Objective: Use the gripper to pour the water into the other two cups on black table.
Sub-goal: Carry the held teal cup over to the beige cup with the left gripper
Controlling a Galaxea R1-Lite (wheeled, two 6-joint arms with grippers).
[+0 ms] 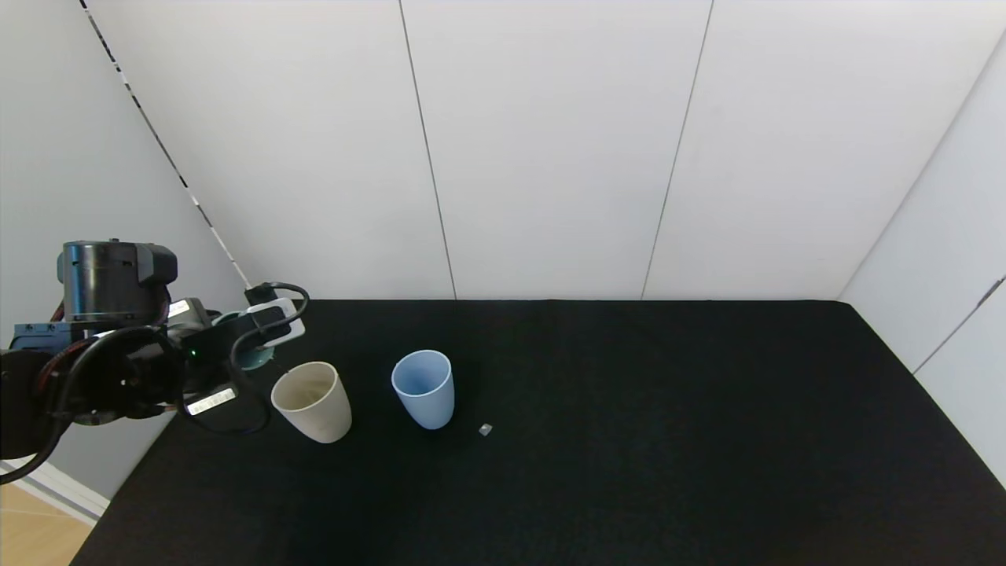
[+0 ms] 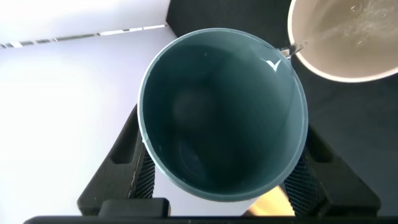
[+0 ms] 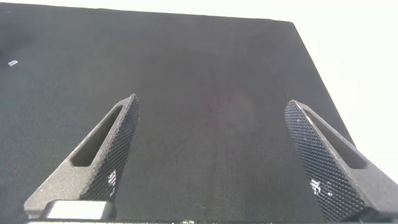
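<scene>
My left gripper (image 1: 255, 338) hangs over the left edge of the black table (image 1: 629, 432), shut on a teal-green cup (image 1: 250, 360) that is tipped toward the beige cup (image 1: 313, 401). In the left wrist view the teal-green cup (image 2: 221, 112) sits between the mesh fingers (image 2: 142, 177). A thin stream of water (image 2: 297, 46) runs off its rim into the beige cup (image 2: 348, 37), where water ripples. The light blue cup (image 1: 424, 389) stands upright just right of the beige one. My right gripper (image 3: 211, 102) is open over bare table (image 3: 205, 62), outside the head view.
A tiny pale cube-like speck (image 1: 485, 429) lies on the cloth right of the blue cup, also seen as a speck (image 3: 12, 63) in the right wrist view. White wall panels close off the back and right sides. The table's left edge drops to the floor.
</scene>
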